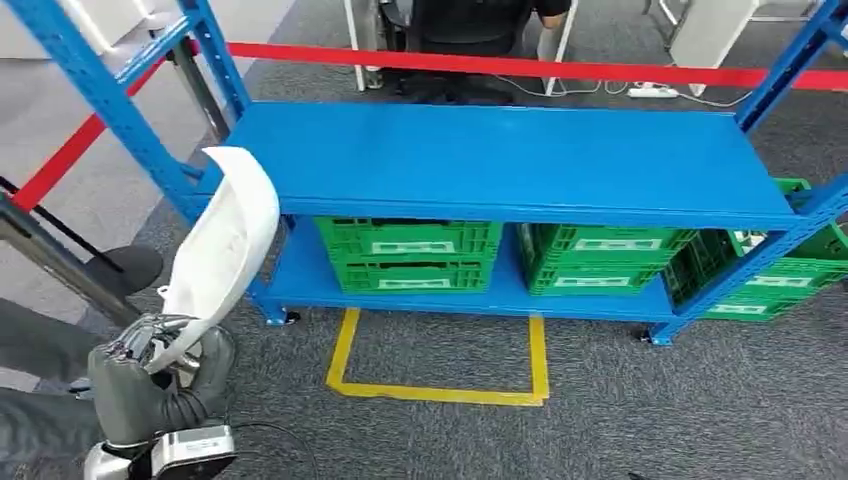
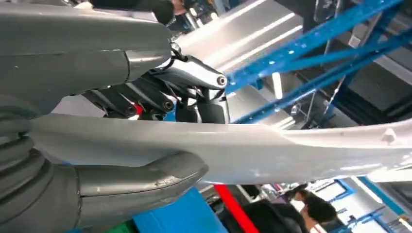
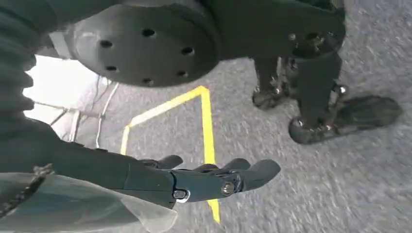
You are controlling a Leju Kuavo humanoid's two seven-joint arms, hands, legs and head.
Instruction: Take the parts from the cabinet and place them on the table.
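Observation:
My left hand (image 1: 150, 365) grips the lower end of a long white curved plastic part (image 1: 225, 240) at the lower left of the head view. The part stands nearly upright and its top reaches the left end of the blue cabinet's (image 1: 520, 165) top shelf. In the left wrist view the thumb (image 2: 141, 187) and darker fingers (image 2: 145, 97) clamp the white part (image 2: 272, 145) from both sides. My right hand (image 3: 204, 179) hangs over the grey carpet with its fingers stretched out and nothing in them.
Green crates (image 1: 410, 255) (image 1: 600, 258) sit on the cabinet's lower shelf, more (image 1: 790, 270) at its right end. A yellow taped square (image 1: 440, 355) marks the carpet in front. Red tape (image 1: 520, 65) runs behind the cabinet. A person (image 1: 470, 25) sits beyond it.

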